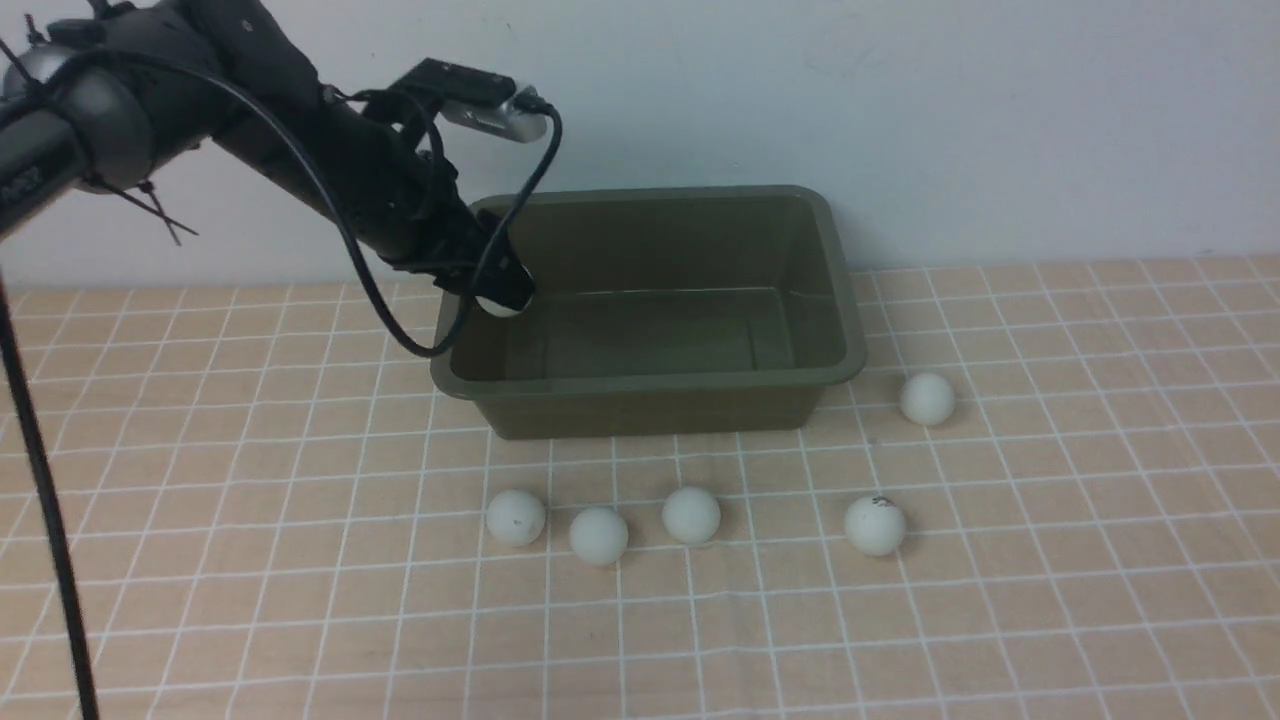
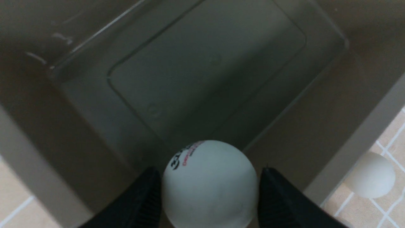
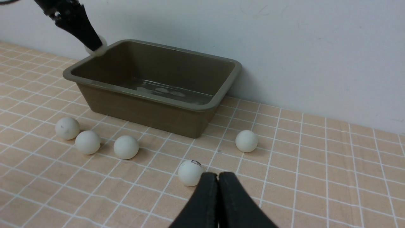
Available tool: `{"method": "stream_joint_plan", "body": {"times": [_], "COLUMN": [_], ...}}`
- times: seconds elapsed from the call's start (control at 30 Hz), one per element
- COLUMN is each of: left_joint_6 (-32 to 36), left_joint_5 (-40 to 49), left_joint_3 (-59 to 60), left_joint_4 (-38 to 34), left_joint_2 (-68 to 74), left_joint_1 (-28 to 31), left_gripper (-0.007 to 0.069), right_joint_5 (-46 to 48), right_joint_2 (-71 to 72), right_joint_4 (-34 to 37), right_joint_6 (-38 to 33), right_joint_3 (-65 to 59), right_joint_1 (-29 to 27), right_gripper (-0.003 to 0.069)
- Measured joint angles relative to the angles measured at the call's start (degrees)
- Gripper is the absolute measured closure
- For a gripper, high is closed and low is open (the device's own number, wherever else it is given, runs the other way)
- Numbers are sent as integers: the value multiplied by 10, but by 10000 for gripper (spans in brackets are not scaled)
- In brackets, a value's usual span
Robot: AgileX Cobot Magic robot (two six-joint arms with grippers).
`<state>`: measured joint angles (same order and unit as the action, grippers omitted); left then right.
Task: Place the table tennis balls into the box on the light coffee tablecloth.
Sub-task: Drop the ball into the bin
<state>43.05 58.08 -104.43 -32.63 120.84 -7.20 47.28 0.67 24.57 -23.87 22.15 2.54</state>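
We have the L gripper (image 2: pixel 209 170) clamped on one ball (image 2: pixel 210 186) over the left end of the box (image 1: pixel 845 300), so a release should drop it in. R gripper (image 3: pixel 217 176): fingers pressed together, empty. Five loose balls (image 1: pixel 691 515) lie on the tablecloth (image 1: pixel 1100 560) by the box front & right. Only the L wrist view shows finger contact; the front view gives just a white sliver.

Looks like a robotics lab test bench rather than a lived-in room: bare white wall (image 1: pixel 1000 110) behind, a peach-tan gridded tablecloth (image 1: pixel 1100 560) spread flat as the work surface, a black cabled robot arm (image 1: pixel 330 170) carrying a wrist camera (image 1: pixel 490 105), and a staged layout of an olive-green plastic box (image 1: pixel 655 410) and white table tennis balls (image 1: pixel 516 517).
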Motion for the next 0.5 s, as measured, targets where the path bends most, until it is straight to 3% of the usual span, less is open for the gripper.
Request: {"method": "stream_joint_plan", "body": {"times": [0.17,0.27,0.4,0.5], "left_joint_6": [-77,-191,-334,-369], "left_joint_5": [31,104,122,127], "left_joint_3": [-66,-141,-200,-199], "left_joint_4": [59,128,189,195], "left_joint_2": [16,9,-12,-40], "left_joint_1": [-10,-11,-11,-11], "left_gripper": [231,267,395,514], "right_joint_5": [0,0,-1,-1], "right_joint_2": [0,0,0,0], "right_joint_4": [0,0,0,-2], "right_joint_6": [0,0,0,0], "right_joint_3": [0,0,0,0], "right_joint_1": [0,0,0,0], "right_gripper": [677,677,677,677]}}
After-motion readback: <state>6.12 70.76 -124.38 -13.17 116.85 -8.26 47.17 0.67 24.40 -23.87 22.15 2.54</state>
